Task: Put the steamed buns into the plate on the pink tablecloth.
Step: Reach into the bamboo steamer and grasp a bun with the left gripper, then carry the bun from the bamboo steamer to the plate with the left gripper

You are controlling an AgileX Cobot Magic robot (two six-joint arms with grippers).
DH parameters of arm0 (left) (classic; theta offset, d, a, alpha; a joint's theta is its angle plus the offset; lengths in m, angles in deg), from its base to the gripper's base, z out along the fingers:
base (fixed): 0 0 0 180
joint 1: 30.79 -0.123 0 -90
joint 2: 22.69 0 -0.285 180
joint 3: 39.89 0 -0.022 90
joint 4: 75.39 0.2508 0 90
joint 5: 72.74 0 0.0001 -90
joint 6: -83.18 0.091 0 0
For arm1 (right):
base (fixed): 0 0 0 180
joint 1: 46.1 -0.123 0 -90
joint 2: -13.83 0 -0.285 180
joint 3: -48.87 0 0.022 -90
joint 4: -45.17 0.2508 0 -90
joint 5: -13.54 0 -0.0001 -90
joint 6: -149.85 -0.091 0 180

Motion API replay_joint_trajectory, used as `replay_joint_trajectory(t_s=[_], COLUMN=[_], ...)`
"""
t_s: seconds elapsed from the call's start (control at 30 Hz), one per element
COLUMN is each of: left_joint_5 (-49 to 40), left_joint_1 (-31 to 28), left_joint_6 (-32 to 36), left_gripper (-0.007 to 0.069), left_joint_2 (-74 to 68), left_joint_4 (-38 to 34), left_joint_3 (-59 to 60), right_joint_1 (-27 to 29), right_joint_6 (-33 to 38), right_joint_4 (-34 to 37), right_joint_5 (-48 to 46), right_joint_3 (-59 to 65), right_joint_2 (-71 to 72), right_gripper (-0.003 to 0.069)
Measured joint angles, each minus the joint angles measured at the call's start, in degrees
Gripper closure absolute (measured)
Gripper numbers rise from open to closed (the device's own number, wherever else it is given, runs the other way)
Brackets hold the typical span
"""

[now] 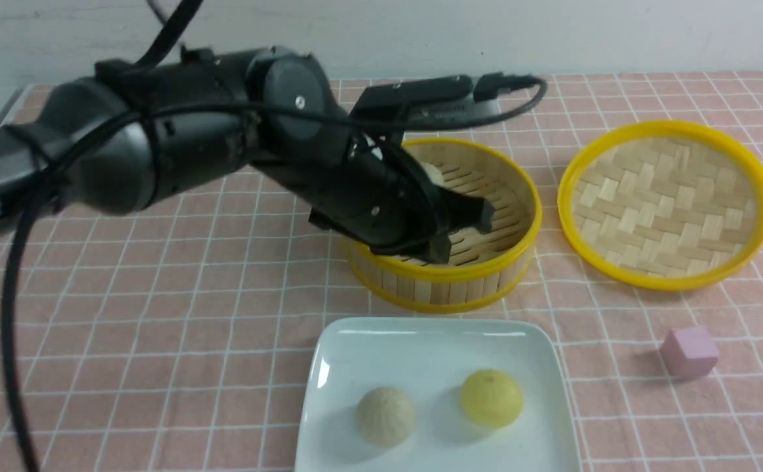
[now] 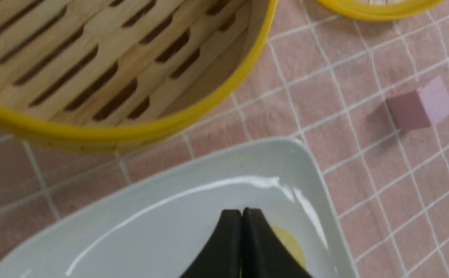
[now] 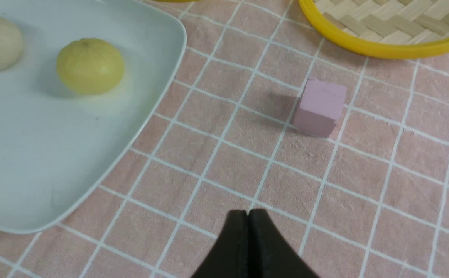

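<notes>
The white square plate point(image 1: 329, 367) lies on the pink tablecloth point(image 1: 158, 314) at the front. A pale beige bun point(image 1: 386, 416) and a yellow bun point(image 1: 491, 398) sit in it, apart from each other. A third pale bun point(image 1: 432, 172) shows only partly inside the bamboo steamer basket point(image 1: 447, 282), behind my left arm. My left gripper point(image 1: 476, 219) hangs over the basket, shut and holding nothing point(image 2: 242, 211). My right gripper point(image 3: 248, 212) is shut and empty above bare cloth, to the right of the plate point(image 3: 54, 185); it is out of the front view.
The woven bamboo lid point(image 1: 666, 203) lies upturned right of the basket. A small pink cube point(image 1: 689, 352) sits on the cloth right of the plate, in front of the lid point(image 3: 319, 106). My left arm and its cable span the left half of the table.
</notes>
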Motion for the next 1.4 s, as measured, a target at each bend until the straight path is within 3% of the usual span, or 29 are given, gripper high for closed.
replay_joint_trajectory(t_s=[0.17, 0.37, 0.47, 0.53, 0.7, 0.87, 0.97, 1.1, 1.13, 1.2, 1.23, 1.27, 1.4], left_joint_5=[-3.09, -3.71, -3.77, -3.77, -3.26, 0.79, 3.81, 5.86, 5.86, 5.08, 4.64, 2.87, -2.42], left_joint_1=[-6.22, -8.76, -9.33, -9.46, -9.69, -9.69, -9.69, -9.69, -9.69, -9.69, -9.69, -9.69, -9.69], left_joint_6=[-2.05, -2.17, -2.64, -2.7, -2.62, -2.0, -1.87, -1.87, -1.87, -1.87, -1.87, -1.87, -1.01], left_gripper=[0.0623, 0.0583, 0.0515, 0.0407, 0.0225, 0.0155, 0.0167, 0.0255, 0.0292, 0.0437, 0.0464, 0.0557, 0.0594], left_joint_2=[-8.61, -14.46, -17.47, -20.94, -26.92, -31.12, -32.88, -34.39, -34.67, -34.9, -34.85, -34.35, -31.48], left_joint_4=[0.53, 1.69, 1.69, 1.44, 1.16, 0.96, 0.81, 0.75, 0.69, 0.56, 0.48, 0.33, 0.17], left_joint_3=[-13.07, -20.46, -23.76, -27.04, -32.79, -34.63, -34.76, -34.8, -34.8, -34.8, -34.94, -35.08, -34.99], right_joint_1=[0.0, 0.0, 0.0, 0.0, 0.0, 0.0, 0.0, 0.0, 0.0, 0.0, 0.0, 0.0, 0.0], right_joint_6=[-0.15, -0.15, -0.15, -0.15, -0.15, -0.15, -0.15, -0.15, -0.15, -0.15, -0.15, -0.15, -0.15], right_joint_4=[0.99, 1.26, 1.26, 1.26, 1.2, 1.2, 1.2, 1.2, 1.2, 1.2, 1.2, 1.2, 1.09], right_joint_5=[-2.03, -2.5, -4.22, -5.34, -5.24, -4.94, -4.88, -4.88, -4.88, -4.88, -4.88, -4.88, -4.88], right_joint_3=[0.0, -0.07, -1.18, -2.93, -5.32, -5.66, -5.66, -5.66, -5.66, -5.66, -5.66, -5.66, -5.66], right_joint_2=[0.0, -0.13, -1.78, -3.98, -8.0, -9.69, -9.76, -9.77, -9.77, -9.77, -9.77, -9.77, -9.77], right_gripper=[0.0673, 0.0673, 0.0673, 0.0673, 0.0671, 0.067, 0.0668, 0.0665, 0.0665, 0.0664, 0.0664, 0.0664, 0.0664])
